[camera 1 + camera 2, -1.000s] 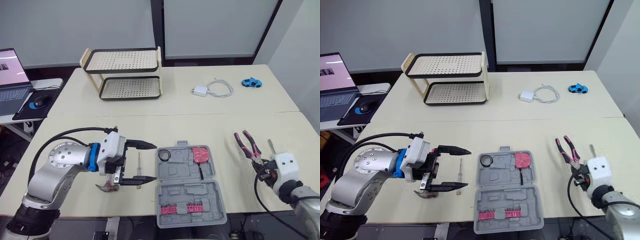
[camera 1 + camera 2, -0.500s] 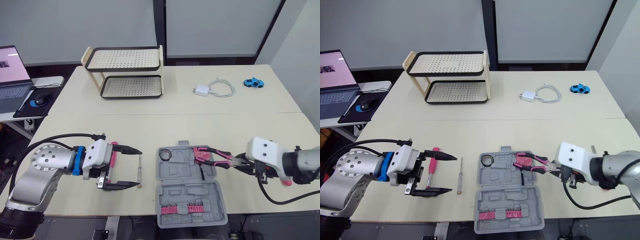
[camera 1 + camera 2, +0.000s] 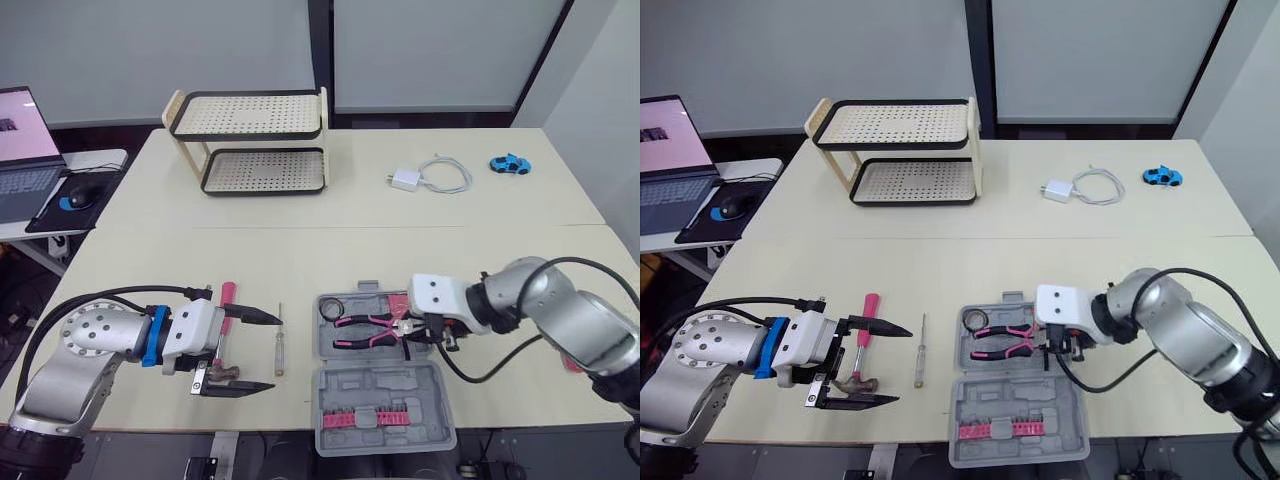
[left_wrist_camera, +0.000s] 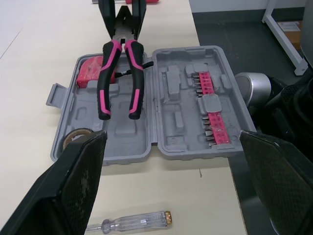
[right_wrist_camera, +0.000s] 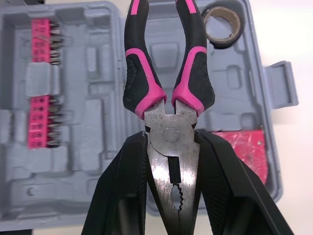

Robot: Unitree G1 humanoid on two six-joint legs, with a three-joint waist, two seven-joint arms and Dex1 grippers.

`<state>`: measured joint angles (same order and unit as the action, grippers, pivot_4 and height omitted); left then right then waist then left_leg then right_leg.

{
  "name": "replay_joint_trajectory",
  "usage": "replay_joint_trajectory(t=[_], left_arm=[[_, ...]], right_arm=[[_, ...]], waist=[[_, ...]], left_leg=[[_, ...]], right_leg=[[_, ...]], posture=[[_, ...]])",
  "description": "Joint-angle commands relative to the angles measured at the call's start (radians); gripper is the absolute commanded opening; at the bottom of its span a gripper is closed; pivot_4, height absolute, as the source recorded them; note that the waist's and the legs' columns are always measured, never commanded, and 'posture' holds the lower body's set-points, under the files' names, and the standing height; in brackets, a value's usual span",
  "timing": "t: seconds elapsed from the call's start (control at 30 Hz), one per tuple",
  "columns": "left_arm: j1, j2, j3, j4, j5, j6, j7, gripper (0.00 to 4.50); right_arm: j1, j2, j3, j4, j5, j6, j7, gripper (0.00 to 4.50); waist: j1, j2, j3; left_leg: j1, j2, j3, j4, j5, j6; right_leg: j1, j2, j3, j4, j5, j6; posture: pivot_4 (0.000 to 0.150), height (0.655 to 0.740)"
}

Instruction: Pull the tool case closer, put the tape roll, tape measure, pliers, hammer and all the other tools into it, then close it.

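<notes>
Two claws hang over the front of the surface. Near the front-left corner, the left claw [image 3: 890,365] is released, its fingers spread wide. The hammer [image 3: 868,310] lies flat on the surface below it, the pink handle pointing toward the back edge and the head toward the front. The claw does not touch the hammer. Just right of it lies a clear-handled screwdriver [image 3: 920,350], apart from both. At the middle of the front edge the tool case [image 3: 1015,395] lies open, with a strip of pink bits [image 3: 992,431] in its front half. The tape roll [image 3: 974,320] sits in the back half's left corner and the red tape measure [image 4: 89,69] at its right end. Between them the pliers [image 4: 104,85] lie low over the back half, handles pointing left. The right claw [image 5: 171,139] is clenched on their metal head. A two-tier rack [image 3: 905,150] stands toward the back-left corner. A charger with cable [image 3: 1080,188] and a blue toy car [image 3: 1160,177] lie toward the back-right.
</notes>
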<state>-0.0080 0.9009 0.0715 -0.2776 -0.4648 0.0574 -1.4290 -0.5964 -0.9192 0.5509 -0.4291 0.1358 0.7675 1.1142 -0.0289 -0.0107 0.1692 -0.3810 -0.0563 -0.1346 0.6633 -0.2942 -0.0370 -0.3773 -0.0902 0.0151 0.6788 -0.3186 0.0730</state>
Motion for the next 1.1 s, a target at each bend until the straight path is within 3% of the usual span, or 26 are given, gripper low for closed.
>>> replay_joint_trajectory(t=[0.03, 0.47, 0.97, 1.1], left_arm=[[0.001, 0.013, 0.013, -0.033, -0.01, -0.009, 0.0, 4.5], [0.005, 0.005, 0.007, -0.035, -0.005, -0.012, 0.008, 4.5], [-0.027, -0.01, -0.021, -0.013, 0.008, -0.02, 0.021, 4.5], [-0.036, -0.015, -0.031, -0.011, 0.011, -0.021, 0.026, 4.5]], right_arm=[[-0.039, 0.052, 0.047, 0.05, -0.05, -0.041, 0.013, 1.16], [-0.08, 0.199, 0.104, 0.239, -0.156, -0.147, 0.055, 1.16], [-0.039, 0.244, 0.097, 0.288, -0.203, -0.152, 0.068, 1.16], [-0.04, 0.237, 0.07, 0.273, -0.191, -0.142, 0.07, 2.52]], waist=[[-0.001, 0.0, 0.0], [-0.003, 0.0, 0.0], [-0.005, 0.0, 0.0], [-0.005, 0.0, 0.0]], left_leg=[[0.0, 0.0, 0.0, 0.0, 0.0, 0.0], [-0.001, 0.0, 0.001, 0.0, 0.002, -0.003], [0.0, 0.0, 0.0, 0.0, 0.002, -0.004], [0.0, 0.0, 0.0, 0.0, 0.002, -0.004]], right_leg=[[0.0, 0.0, 0.0, 0.0, 0.0, 0.0], [-0.002, 0.001, 0.001, 0.001, 0.0, 0.0], [-0.003, 0.001, 0.001, 0.002, 0.0, 0.0], [-0.003, 0.001, 0.001, 0.002, 0.0, 0.0]], posture=[[0.15, 0.74], [0.15, 0.74], [0.15, 0.74], [0.15, 0.74]])
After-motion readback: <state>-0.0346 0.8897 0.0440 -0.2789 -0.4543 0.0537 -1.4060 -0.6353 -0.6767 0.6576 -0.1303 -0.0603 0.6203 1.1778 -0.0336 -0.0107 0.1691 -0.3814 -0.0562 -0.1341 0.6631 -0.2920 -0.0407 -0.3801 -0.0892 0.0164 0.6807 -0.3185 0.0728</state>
